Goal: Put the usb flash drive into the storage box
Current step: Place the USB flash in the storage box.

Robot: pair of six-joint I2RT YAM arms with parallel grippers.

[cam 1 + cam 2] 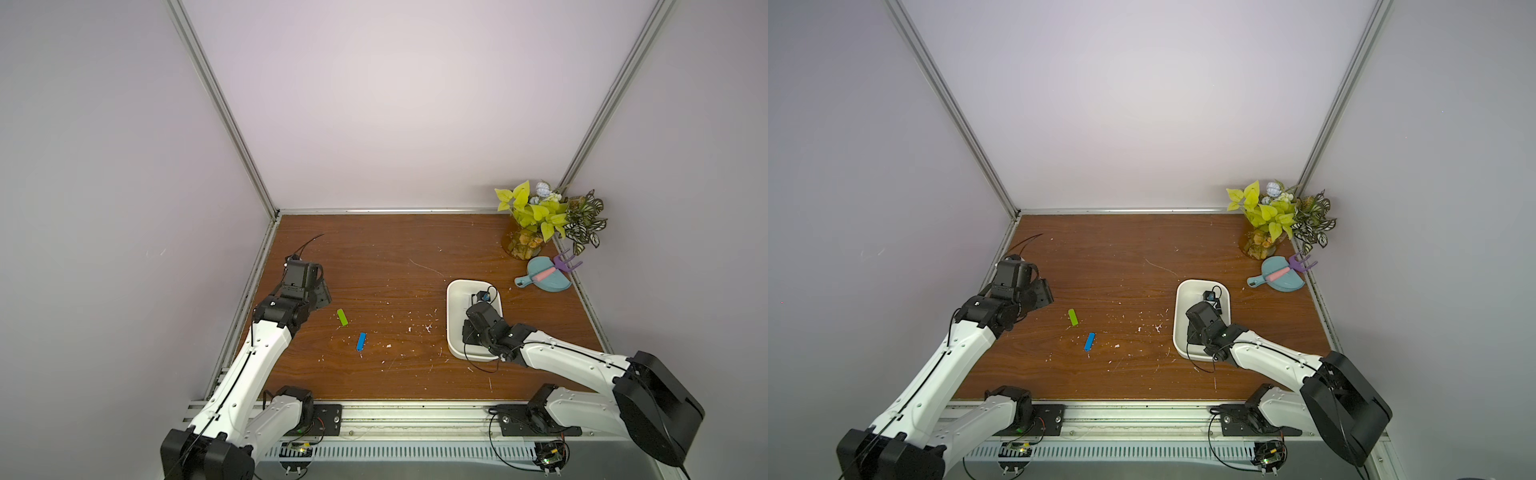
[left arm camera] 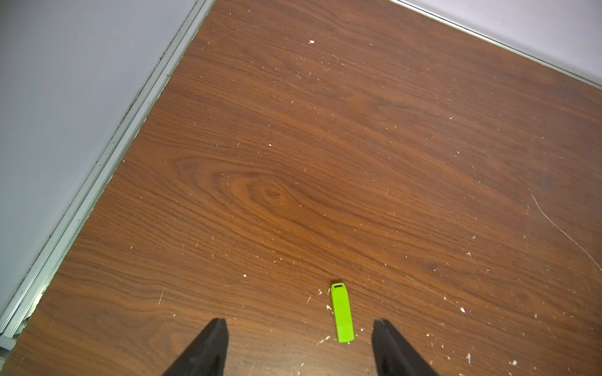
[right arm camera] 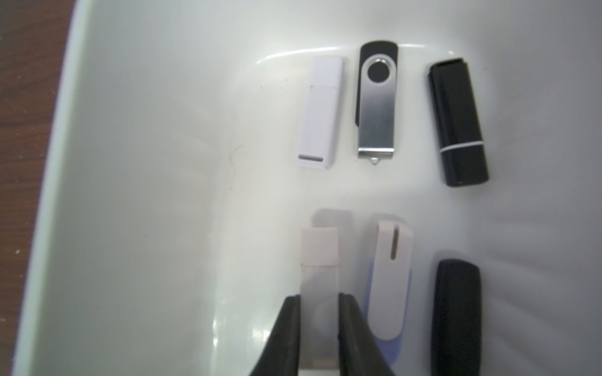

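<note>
The white storage box (image 1: 451, 322) (image 1: 1177, 322) sits right of the table's middle. My right gripper (image 3: 319, 298) is inside it, shut on a pale usb flash drive (image 3: 321, 260) that casts a shadow on the box floor (image 3: 146, 179). Several other drives lie in the box, among them a white one (image 3: 321, 112) and a black one with a silver swivel (image 3: 376, 104). A green drive (image 1: 342, 317) (image 2: 341, 312) and a blue drive (image 1: 361, 341) (image 1: 1089, 341) lie on the wood. My left gripper (image 2: 299, 322) (image 1: 320, 291) stands open above the table, with the green drive between its fingers' lines.
A potted plant (image 1: 525, 241) stands in the back right corner. Beside it lies a teal dustpan (image 1: 544, 277) with a pink-handled purple fork on it. White crumbs (image 1: 427, 328) dot the table. A wall with a metal rail (image 2: 81, 201) runs close by my left gripper.
</note>
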